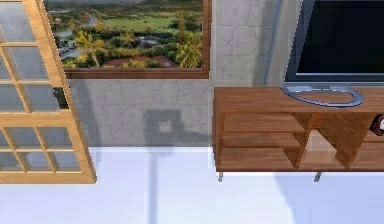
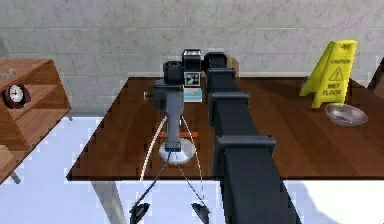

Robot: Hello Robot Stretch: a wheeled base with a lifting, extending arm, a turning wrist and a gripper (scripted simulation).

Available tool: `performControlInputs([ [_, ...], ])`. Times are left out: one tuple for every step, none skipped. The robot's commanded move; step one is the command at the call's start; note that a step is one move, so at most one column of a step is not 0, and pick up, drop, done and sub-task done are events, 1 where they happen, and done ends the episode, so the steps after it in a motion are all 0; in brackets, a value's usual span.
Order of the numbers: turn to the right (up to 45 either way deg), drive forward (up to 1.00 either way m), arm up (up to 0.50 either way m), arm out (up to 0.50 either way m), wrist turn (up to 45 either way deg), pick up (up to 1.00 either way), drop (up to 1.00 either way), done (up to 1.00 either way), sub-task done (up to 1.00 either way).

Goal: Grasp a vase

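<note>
In the arm side view the dark arm [image 2: 235, 150] reaches out over a dark brown wooden table [image 2: 110, 140]. At its far end are the white marked squares [image 2: 192, 62], and left of them the gripper's dark body. The gripper [image 2: 170, 211] points back toward the picture's bottom. Its two thin fingers [image 2: 140, 210] end past the table's near edge, with only pale bare floor behind them, so it holds nothing. A thin orange-red strip [image 2: 192, 133] lies on the tabletop beside the gripper's body.
On the table's right stand a yellow wet-floor sign [image 2: 335, 72] and a shallow grey dish [image 2: 346, 114]. A wooden shelf unit [image 2: 35, 105] holding a small clock [image 2: 12, 95] is at left. The forward view has a TV [image 1: 335, 40] on a wooden stand [image 1: 260, 125], a landscape painting [image 1: 130, 35] and a glazed wooden door [image 1: 35, 100].
</note>
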Motion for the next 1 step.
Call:
performControlInputs([
  [0.0,0.0,0.0,0.0,45.0,0.0,0.0,0.0,0.0],
])
